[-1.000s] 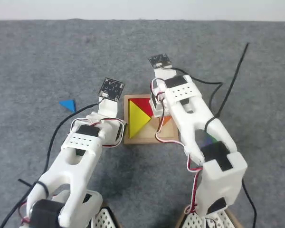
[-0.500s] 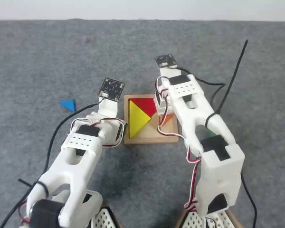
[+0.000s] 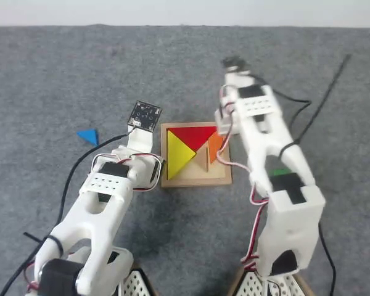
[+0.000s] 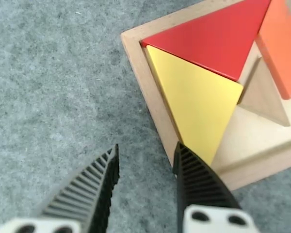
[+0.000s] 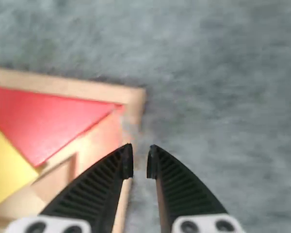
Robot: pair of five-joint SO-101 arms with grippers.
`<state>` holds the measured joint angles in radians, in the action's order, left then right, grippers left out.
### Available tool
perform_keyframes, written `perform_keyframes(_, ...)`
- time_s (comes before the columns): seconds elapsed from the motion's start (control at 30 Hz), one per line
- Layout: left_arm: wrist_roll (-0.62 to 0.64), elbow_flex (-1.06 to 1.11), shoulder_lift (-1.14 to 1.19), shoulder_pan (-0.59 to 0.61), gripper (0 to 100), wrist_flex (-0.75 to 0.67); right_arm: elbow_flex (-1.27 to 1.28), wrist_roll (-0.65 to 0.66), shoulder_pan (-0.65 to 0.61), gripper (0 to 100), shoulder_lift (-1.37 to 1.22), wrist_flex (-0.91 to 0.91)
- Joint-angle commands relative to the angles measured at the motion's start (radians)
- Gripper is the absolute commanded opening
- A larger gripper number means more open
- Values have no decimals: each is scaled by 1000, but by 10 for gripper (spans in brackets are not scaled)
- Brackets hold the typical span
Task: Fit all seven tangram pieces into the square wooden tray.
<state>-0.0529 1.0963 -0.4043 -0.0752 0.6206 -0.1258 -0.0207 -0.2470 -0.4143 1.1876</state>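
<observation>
We're pulling the right jaws off the tray [image 3: 194,181], nearly pressed together, empty; orange [image 3: 214,148] is now sitting inside by red [image 3: 194,134] and yellow [image 3: 179,154]. Left jaws are hanging spread at the rim; a piece on the right looks next.

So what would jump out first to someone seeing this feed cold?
The wooden tray mid-table, with the big red triangle and yellow triangle side by side and an orange piece at its right edge. Then the lone blue triangle out on the grey carpet to the left. The left hand sits open by the tray's edge next to the yellow triangle.
</observation>
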Motion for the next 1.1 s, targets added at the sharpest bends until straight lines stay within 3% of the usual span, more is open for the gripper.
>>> perform_keyframes(0.0, -6, -19, -38, 2, 182, -12, -147, 51, 110, 58, 13, 76)
perform_keyframes(0.27, -6, -19, -38, 3, 182, -12, -427, 157, 435, 58, 1, 159)
perform_keyframes(0.4, -6, -19, -38, 3, 182, -12, -451, 276, 555, 64, -19, 159)
perform_keyframes(0.53, -6, -19, -38, 3, 182, -12, -436, 460, 550, 171, -39, 318)
perform_keyframes(0.67, -6, -19, -38, 3, 182, -14, -439, 477, 550, 333, -7, 432)
perform_keyframes(0.9, -6, -19, -37, 2, 182, -15, -258, 473, 556, 200, 311, 489)
perform_keyframes(1.07, -6, -19, -37, 2, 182, -15, 149, 477, 512, 247, 670, 407)
